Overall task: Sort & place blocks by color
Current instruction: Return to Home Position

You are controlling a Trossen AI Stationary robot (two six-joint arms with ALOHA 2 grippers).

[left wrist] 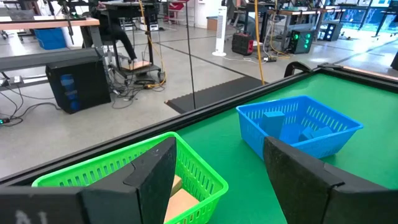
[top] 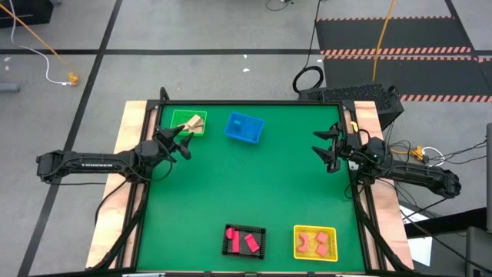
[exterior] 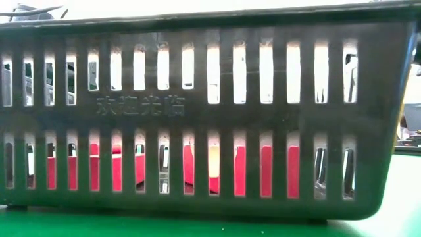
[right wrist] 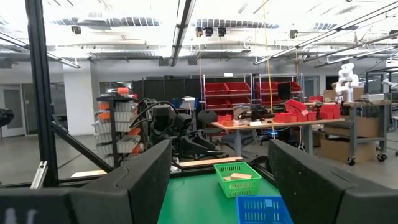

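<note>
Tan wood blocks [top: 194, 123] lie in the green basket [top: 181, 118] at the far left. Blue blocks [top: 240, 123] lie in the blue basket [top: 254, 135] beside it. Pink-red blocks [top: 244, 241] lie in the black basket [top: 228, 245] at the near edge, and more pink-red pieces [top: 314, 241] in the yellow basket [top: 330, 248]. My left gripper [top: 184, 143] stands open just short of the green basket [left wrist: 118, 165], holding nothing. My right gripper [top: 321, 151] stands open by the table's right edge, tipped slightly up, also holding nothing.
In the low view the black basket's slotted wall [exterior: 210, 118] fills the picture, with pink-red blocks [exterior: 263, 171] behind the slots. The green mat's middle [top: 254, 185] is bare. Wooden rails [top: 131, 123] and black frame posts border the table.
</note>
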